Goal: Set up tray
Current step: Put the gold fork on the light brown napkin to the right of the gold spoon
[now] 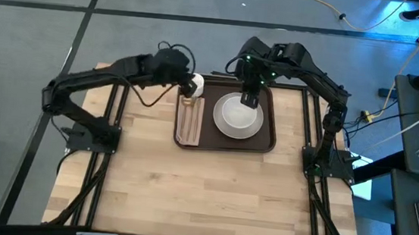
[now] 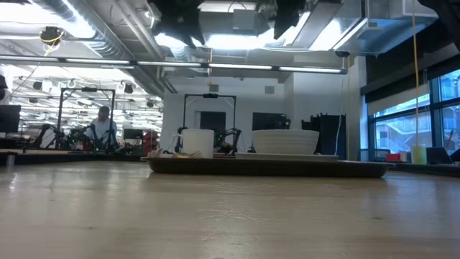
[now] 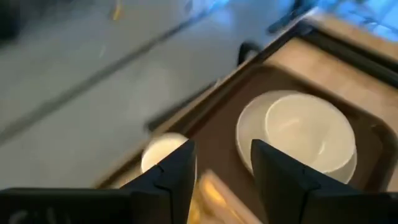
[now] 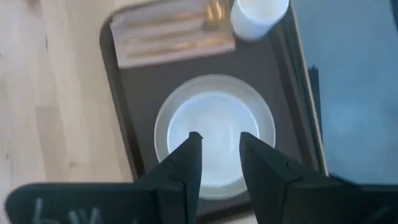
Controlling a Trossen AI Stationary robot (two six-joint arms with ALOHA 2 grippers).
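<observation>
Left gripper (image 3: 222, 171) above the tray's far-left corner, over a white cup (image 1: 195, 84), fingers parted with a narrow gap, holding nothing. Right gripper (image 4: 219, 142) above a white bowl (image 1: 239, 114) on a plate, fingers likewise slightly parted and empty. Dark brown tray (image 1: 268, 142) at the table's far centre, carrying cup, bowl, plate and a tan napkin (image 1: 189, 123) with cutlery on its left side.
</observation>
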